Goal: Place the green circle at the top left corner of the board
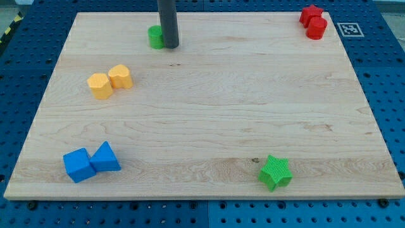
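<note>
Right now your tip, a bare rod with no hand to open or close, touches the green circle's right side near the bench's top edge, so an off-centre push could let it slip sideways.

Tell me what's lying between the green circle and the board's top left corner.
Nothing: in the camera view, only bare board separates the green circle from that corner. My tip sits against the circle's right side.
</note>
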Tool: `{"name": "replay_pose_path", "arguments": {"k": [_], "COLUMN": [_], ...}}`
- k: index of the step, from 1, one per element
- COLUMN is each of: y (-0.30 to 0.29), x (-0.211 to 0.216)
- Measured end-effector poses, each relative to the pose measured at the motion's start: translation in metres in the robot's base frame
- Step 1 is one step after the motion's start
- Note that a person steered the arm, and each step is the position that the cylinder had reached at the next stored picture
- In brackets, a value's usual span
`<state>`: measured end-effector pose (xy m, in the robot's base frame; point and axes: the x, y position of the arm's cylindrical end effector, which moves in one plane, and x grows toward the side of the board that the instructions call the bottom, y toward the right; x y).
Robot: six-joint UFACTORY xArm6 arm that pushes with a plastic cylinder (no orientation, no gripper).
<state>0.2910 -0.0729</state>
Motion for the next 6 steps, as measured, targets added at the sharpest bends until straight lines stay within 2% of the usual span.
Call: {"name": "replay_pose_path", "arguments": {"k": [2,6], "y": [-0.053,-0.118], "x": [-0.01,-0.03]}}
